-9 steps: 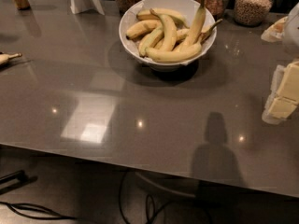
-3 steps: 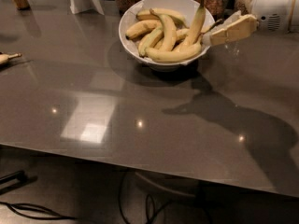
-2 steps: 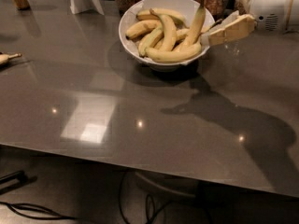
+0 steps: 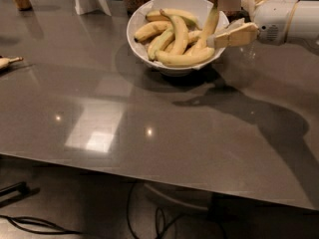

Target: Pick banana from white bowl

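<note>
The gripper (image 4: 214,39) reaches in from the bench's right edge, its tip at the right rim of the white bowl (image 4: 135,21). It is open. Just beside it, the banana (image 4: 209,28) leans upright inside the bowl, near the far edge.

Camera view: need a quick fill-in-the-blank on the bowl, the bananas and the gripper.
The white bowl on the table holds several ___.
The gripper is at the bowl's rim, its arm entering from the picture's ___ edge.
The nearly straight banana beside the gripper leans with its stem pointing ___.
Missing words: bananas; right; up.
</note>
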Robot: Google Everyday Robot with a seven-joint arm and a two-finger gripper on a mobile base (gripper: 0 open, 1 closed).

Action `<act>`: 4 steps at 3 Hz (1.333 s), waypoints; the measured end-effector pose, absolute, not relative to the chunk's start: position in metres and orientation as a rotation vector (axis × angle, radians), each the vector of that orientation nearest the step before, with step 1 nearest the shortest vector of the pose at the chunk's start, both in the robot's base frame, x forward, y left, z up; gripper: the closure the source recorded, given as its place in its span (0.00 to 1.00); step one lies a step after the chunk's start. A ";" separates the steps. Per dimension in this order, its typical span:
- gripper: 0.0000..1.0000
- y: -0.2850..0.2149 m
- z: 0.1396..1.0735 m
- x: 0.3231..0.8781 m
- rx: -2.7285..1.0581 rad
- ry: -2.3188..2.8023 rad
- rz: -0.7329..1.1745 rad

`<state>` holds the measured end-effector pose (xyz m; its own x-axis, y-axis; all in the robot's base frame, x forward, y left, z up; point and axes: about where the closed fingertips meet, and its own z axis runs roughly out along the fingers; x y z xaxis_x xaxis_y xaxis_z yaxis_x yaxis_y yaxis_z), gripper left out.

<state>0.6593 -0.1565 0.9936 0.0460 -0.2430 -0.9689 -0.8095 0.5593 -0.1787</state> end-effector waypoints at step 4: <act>0.00 -0.125 0.971 0.715 -0.951 1.471 0.615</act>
